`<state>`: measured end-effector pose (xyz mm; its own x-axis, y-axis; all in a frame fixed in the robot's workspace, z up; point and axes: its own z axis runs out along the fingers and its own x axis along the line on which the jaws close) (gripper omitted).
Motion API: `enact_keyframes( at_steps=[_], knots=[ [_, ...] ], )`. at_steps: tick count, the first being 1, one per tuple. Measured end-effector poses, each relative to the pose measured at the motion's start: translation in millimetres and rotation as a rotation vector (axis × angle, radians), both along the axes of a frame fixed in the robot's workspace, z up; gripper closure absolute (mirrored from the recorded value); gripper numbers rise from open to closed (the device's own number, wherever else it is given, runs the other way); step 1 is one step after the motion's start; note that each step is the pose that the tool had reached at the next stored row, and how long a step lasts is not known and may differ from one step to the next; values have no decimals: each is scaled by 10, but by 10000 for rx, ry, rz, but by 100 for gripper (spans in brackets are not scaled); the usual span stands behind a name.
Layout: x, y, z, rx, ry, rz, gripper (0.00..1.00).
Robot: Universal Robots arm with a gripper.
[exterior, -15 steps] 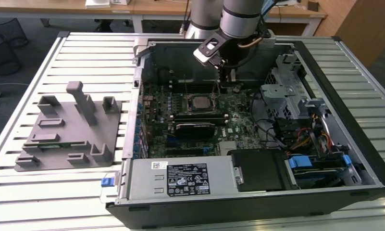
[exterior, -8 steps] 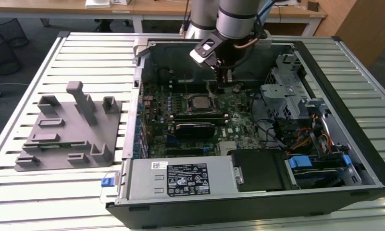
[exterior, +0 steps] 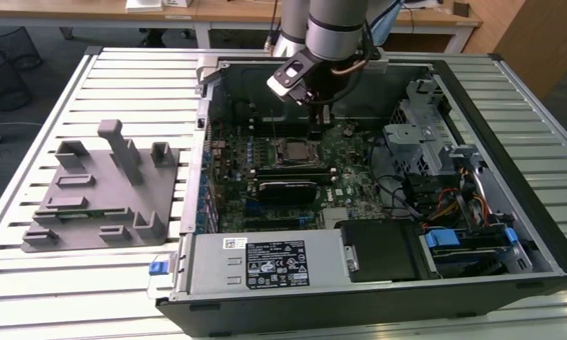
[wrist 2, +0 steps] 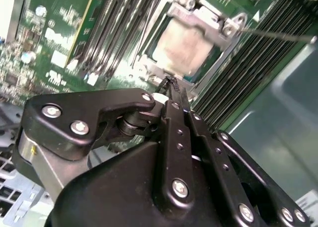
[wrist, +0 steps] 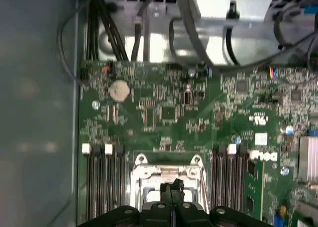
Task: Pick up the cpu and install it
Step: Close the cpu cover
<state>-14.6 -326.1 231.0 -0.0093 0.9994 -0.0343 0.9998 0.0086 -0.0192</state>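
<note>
Exterior view: an open computer case lies on a slatted table, with a grey moulded fixture resting on the table at the exterior view's left. The robot arm reaches in from the far side. Its gripper hangs just above the motherboard, close to the far edge of the socket

Second wrist view: the cpu, silver top upward, lies flat inside the socket's metal frame, and a thin wire lever runs beside that frame. The two black fingers are pressed together along their length with nothing between them. Their tips stand just beside the near edge of the cpu; whether they touch the frame cannot be told

First wrist view: the closed fingertips point at the socket, which sits between two banks of memory slots. A round coin cell lies farther off on the board, and black cables run beyond the board's far edge
</note>
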Motion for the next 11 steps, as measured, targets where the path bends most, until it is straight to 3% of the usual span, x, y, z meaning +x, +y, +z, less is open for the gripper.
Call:
enact_keyframes(
  at_steps=[6,11],
  knots=[
    [-163,0,-44,1,0,5,89],
    [-219,0,-69,0,0,4,89]
  ],
)
